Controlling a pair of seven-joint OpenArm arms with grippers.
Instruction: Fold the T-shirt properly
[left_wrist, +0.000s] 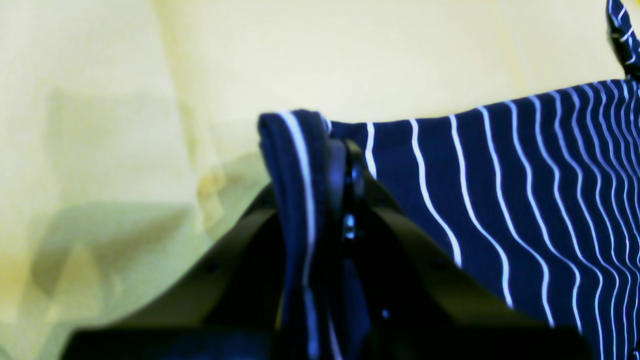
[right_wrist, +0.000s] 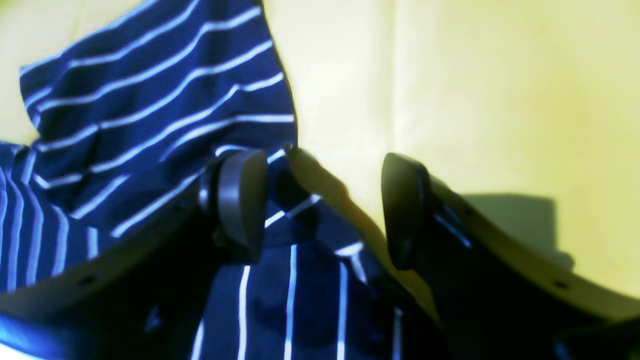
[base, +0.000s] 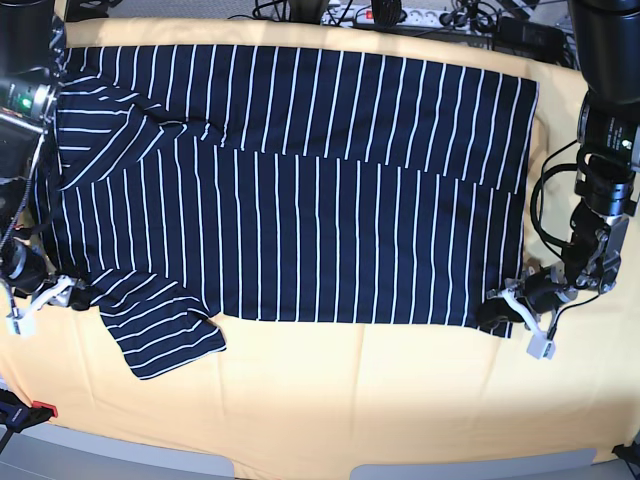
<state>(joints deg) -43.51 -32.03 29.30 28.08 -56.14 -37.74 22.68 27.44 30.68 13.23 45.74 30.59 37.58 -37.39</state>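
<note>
At opposite near corners of the T-shirt (base: 300, 200), spread across the table (base: 350, 400), the left gripper (left_wrist: 340, 165) pinches the hem while the right gripper (right_wrist: 320, 205) stands released, apparently readying a lengthwise fold.

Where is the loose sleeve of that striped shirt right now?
In the base view, the sleeve lies flat on the yellow table at the T-shirt's lower left corner, just beside the right gripper.

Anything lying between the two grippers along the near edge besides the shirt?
No. In the base view, only the T-shirt spans from the right gripper to the left gripper; nothing else lies there.
</note>
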